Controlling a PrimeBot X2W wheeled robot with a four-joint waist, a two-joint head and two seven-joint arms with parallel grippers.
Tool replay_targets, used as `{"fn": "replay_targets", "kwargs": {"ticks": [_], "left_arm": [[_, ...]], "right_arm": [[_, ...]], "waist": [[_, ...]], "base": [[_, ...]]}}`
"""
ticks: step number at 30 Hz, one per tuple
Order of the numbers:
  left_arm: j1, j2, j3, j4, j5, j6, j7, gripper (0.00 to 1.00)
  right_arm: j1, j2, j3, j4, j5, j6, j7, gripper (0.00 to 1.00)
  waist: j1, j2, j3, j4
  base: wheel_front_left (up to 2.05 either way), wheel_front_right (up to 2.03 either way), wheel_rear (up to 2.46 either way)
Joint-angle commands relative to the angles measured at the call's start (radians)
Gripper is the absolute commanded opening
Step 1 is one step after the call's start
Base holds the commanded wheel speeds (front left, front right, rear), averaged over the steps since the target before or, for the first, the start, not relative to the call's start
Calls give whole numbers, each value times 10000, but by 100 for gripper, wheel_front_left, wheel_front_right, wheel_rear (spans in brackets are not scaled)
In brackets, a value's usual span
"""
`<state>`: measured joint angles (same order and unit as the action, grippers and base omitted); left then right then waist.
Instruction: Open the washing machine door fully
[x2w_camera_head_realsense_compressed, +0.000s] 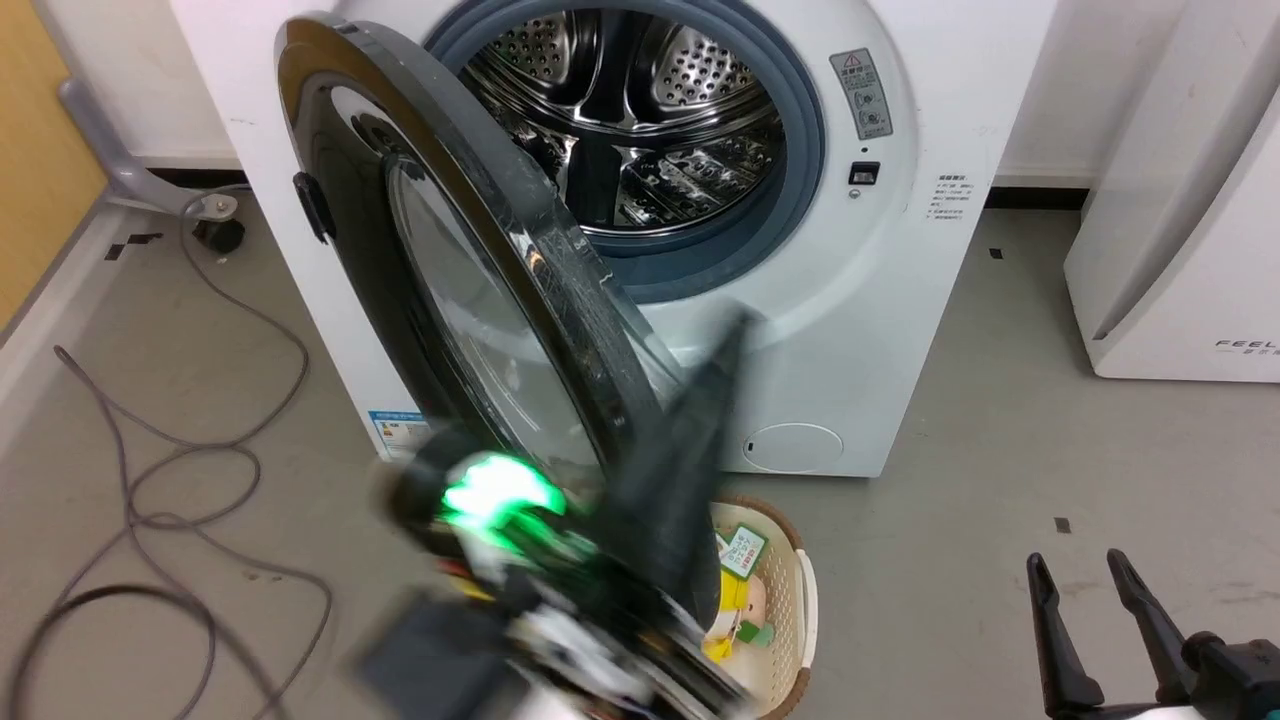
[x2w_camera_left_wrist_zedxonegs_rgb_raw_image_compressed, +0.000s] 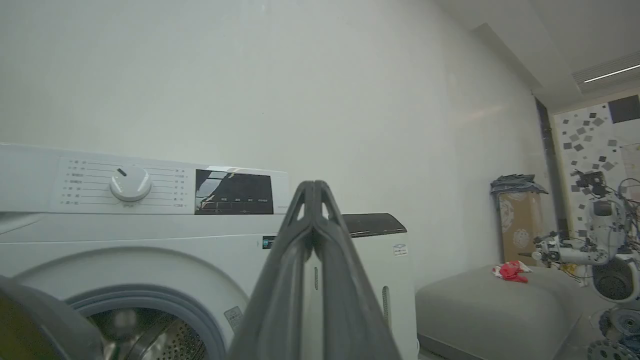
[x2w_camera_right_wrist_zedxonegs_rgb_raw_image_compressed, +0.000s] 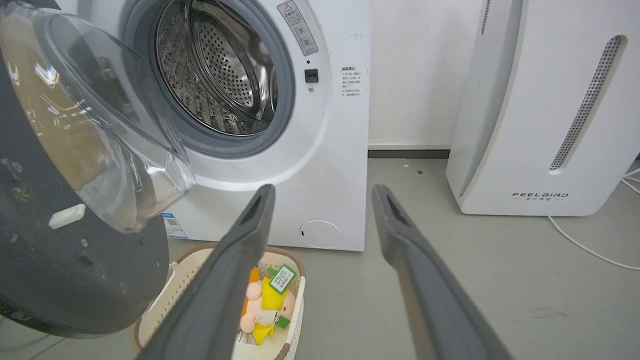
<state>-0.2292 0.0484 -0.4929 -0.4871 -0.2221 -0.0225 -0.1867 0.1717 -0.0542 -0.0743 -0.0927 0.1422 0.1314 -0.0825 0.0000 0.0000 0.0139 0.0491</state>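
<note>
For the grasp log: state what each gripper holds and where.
Nothing held. Left gripper: jaws shut, empty. Right gripper: jaws open, empty.

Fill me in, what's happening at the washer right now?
On the white front-loading washing machine, the large round black-rimmed glass door stands swung out partway, steel drum exposed. The left gripper, shut on nothing, is blurred beside the door's lower edge; contact is unclear. The right gripper sits open and idle, low right.

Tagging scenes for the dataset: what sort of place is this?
Probably a robotics lab with a mock laundry corner, not a home: a front-loading washing machine, loose floor cables, and another robot beside a marker-patterned wall.
</note>
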Motion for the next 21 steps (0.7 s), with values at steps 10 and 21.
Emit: {"fn": "replay_targets", "kwargs": {"ticks": [10, 21], "left_arm": [[1284, 310, -2209, 1276, -693, -221, 2443, 0], [1202, 191, -2647, 3881, -1065, -129, 2486, 0]], "right_arm": [[5, 39, -36, 61, 24, -7, -53, 100], [-127, 39, 58, 289, 100, -7, -118, 100]], "waist": [[0, 0, 20, 64], [0, 0, 100, 31]], "base": [[0, 0, 0], [0, 0, 0]]}}
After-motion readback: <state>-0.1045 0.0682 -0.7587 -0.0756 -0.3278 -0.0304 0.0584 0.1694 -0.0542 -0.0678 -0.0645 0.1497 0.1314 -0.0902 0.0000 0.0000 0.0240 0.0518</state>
